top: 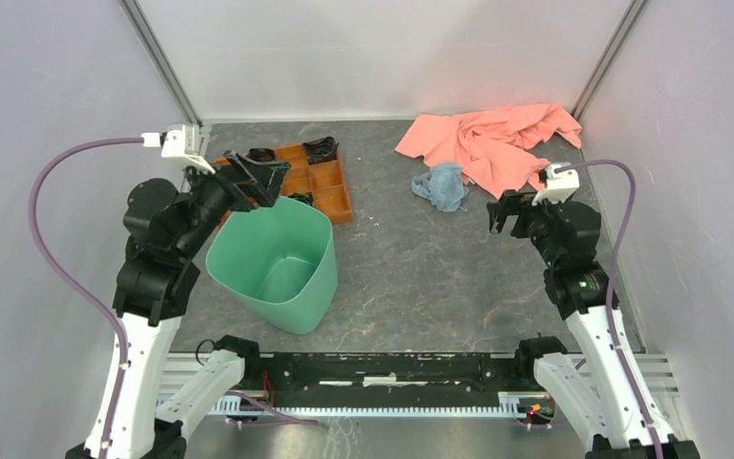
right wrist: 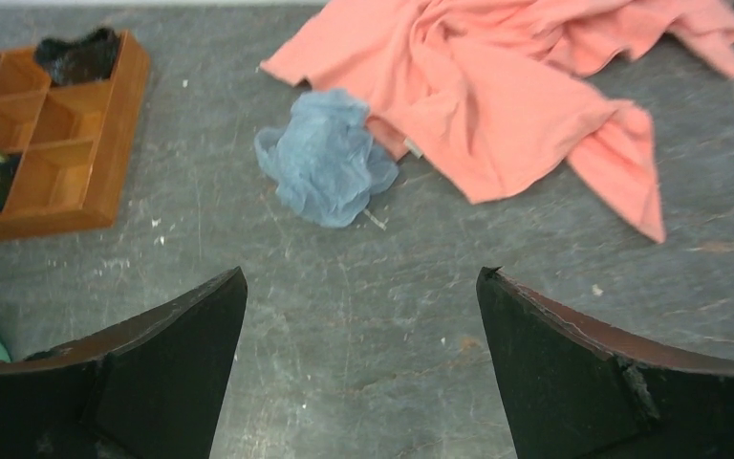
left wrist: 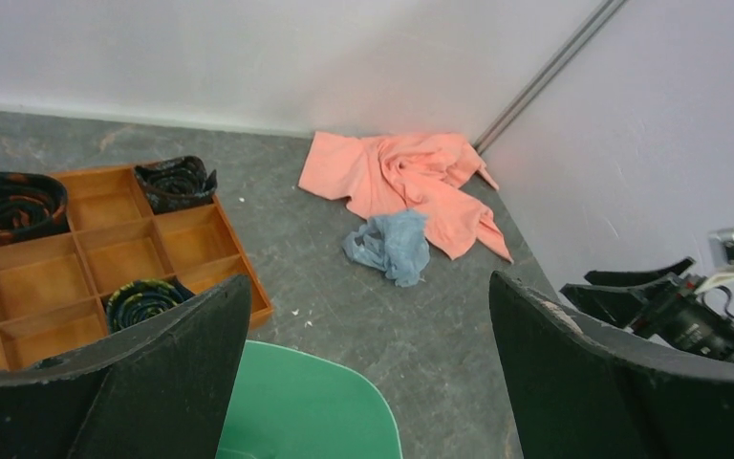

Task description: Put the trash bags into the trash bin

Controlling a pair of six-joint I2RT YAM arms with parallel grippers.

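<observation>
Overhead view: one mint-green trash bin (top: 317,279) stands mouth-up on the dark table (top: 420,287) in front of the left arm, its inside bare. The single trash bag (top: 442,185), pale blue and crumpled into a small heap, lies on the table toward the far right, well apart from the bin. It sits against the near edge of one salmon-pink cloth (top: 497,134). One orange compartment tray (top: 328,180) sits just behind the bin.

The left gripper (top: 251,180) hangs above the bin's far rim, between bin and tray. The right gripper (top: 505,214) hovers just to the near right of the bag. Only this view shows both arms whole and the bin's full outline.

Left wrist view: the claw is spread wide and carries nothing. Just a corner of the bin's rim (left wrist: 315,406) shows between the fingers (left wrist: 167,373). This view gives the clearest count of the tray's contents: three dark rolled bundles (left wrist: 14,203), each in its own compartment. It also catches the other arm's claw at the right edge.

Right wrist view: the claw is likewise wide and empty, high over bare table with the bag ahead of it. Here alone the bag's filmy wrinkles are plain, and its edge meets the cloth. The bin appears only as a green sliver at the left edge.
</observation>
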